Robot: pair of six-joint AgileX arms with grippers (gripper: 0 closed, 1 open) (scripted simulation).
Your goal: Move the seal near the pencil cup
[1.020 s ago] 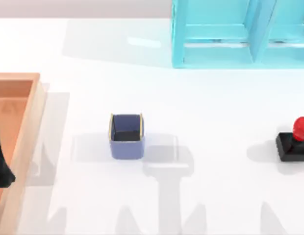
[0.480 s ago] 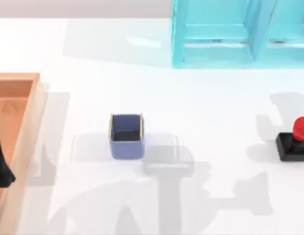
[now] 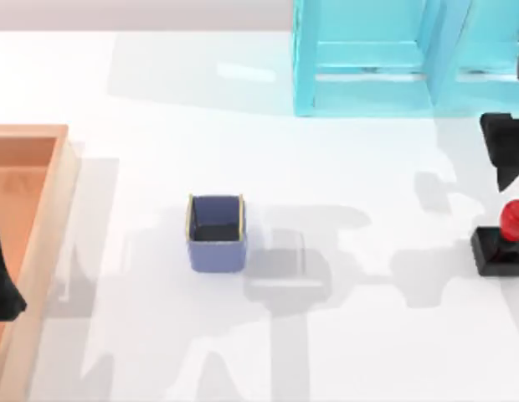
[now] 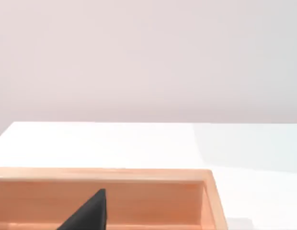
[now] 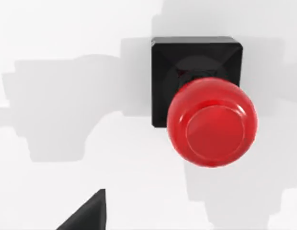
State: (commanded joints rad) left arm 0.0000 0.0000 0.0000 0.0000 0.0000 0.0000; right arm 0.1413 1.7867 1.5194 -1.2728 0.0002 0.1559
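The seal, a black square block with a round red knob, stands upright on the white table at the far right. The right wrist view looks straight down on the seal, with nothing touching it. My right gripper hangs at the right edge, a little behind the seal and above it. The pencil cup, a small blue-purple box with tan rim edges and a dark inside, stands left of the table's middle, far from the seal. My left gripper stays parked at the left edge over the tray.
An orange wooden tray lies along the left side, and its rim crosses the left wrist view. A light blue shelf unit stands at the back right. White tabletop stretches between cup and seal.
My right arm has come into the top view at the right edge, behind the seal, and its shadow has spread over the table. Seal, cup and left arm have not moved.
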